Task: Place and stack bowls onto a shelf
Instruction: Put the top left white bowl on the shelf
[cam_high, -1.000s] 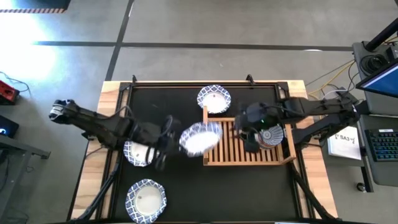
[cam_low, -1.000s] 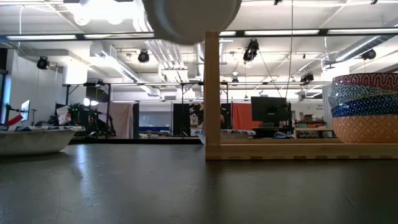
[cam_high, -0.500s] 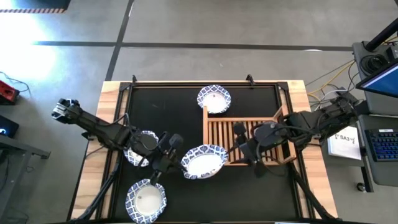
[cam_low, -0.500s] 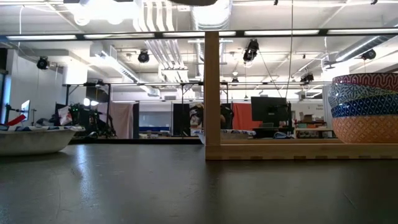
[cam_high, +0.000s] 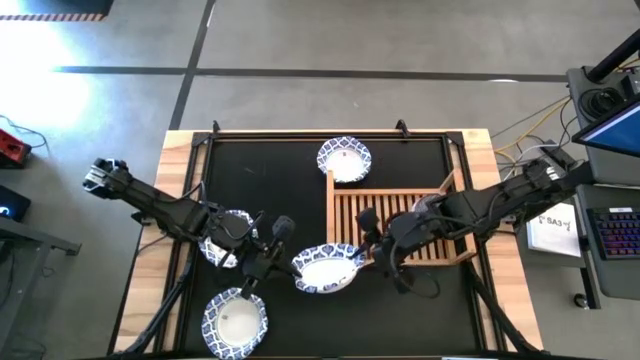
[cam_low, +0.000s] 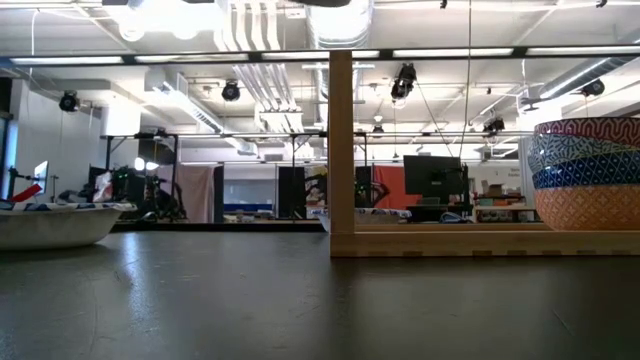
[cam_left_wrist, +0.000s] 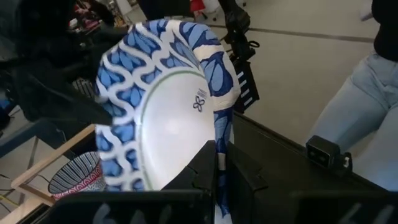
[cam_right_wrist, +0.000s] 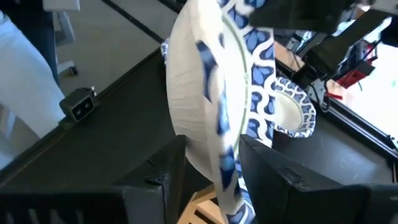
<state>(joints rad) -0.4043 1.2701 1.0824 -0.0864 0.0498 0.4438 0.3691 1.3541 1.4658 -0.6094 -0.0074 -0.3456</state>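
My left gripper (cam_high: 284, 256) is shut on a large blue-and-white bowl (cam_high: 325, 268) in the air just near-left of the light-wood shelf (cam_high: 400, 225). My right gripper (cam_high: 371, 250) is open at the bowl's right side. Its fingers stand on either side of the rim (cam_right_wrist: 225, 163); I cannot tell whether they touch it. Three more large bowls sit on the black mat: one far (cam_high: 344, 158), one under the left arm (cam_high: 226, 238), one near-left (cam_high: 235, 318). A stack of small coloured bowls (cam_low: 585, 175) rests on the shelf, hidden under the right arm in the high view. My left gripper pinches the bowl's rim on its left side (cam_left_wrist: 219, 146) between the two fingers, one on the white inside and one on the patterned outside. The fingers come level from the table's left. The bowl is lifted clear of the mat, with its opening facing mostly up.
The shelf's upright wooden rail (cam_low: 340, 150) stands close beside the held bowl. The shelf's left slats (cam_high: 350, 212) are bare. A person (cam_left_wrist: 364, 93) stands at the table's near side. A keyboard and papers (cam_high: 560, 230) lie off the table's right edge.
My left gripper has carried the bowl from above the shelf's left rail toward the near edge and tilted it further. My right gripper has left the stack of small bowls and moved left and nearer, up to the held bowl's right rim.
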